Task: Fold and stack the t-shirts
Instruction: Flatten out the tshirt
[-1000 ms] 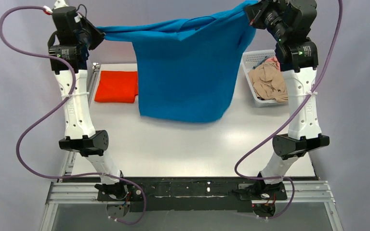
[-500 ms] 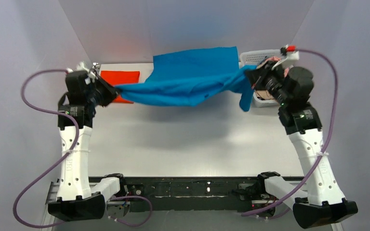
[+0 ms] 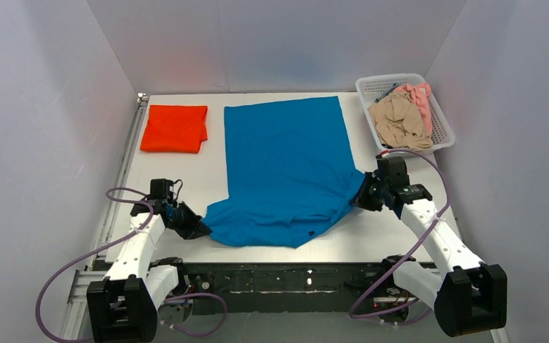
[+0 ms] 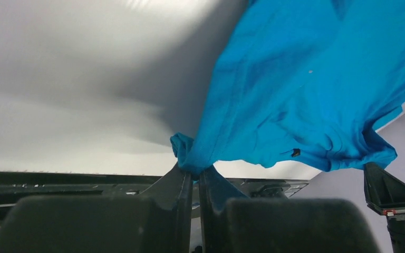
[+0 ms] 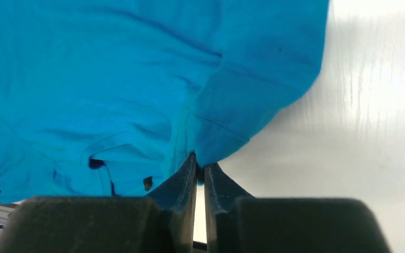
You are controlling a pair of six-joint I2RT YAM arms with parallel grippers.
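Note:
The bright blue t-shirt (image 3: pixel 286 164) lies spread on the table, its far part flat and its near edge bunched. My left gripper (image 3: pixel 201 230) is low at the shirt's near left corner and shut on the cloth (image 4: pixel 190 153). My right gripper (image 3: pixel 361 198) is low at the shirt's near right edge and shut on the cloth (image 5: pixel 211 153). A folded orange-red t-shirt (image 3: pixel 175 128) lies at the far left of the table. Beige (image 3: pixel 397 121) and pink (image 3: pixel 420 96) shirts lie crumpled in the basket.
The white mesh basket (image 3: pixel 441 136) stands at the far right corner of the table. A metal rail (image 3: pixel 121 171) runs along the table's left edge. Grey walls close in the left, back and right sides.
Both arms have come down and towards the near edge, drawing the blue shirt from hanging in the air to lying spread on the table. Both grippers stay shut on it.

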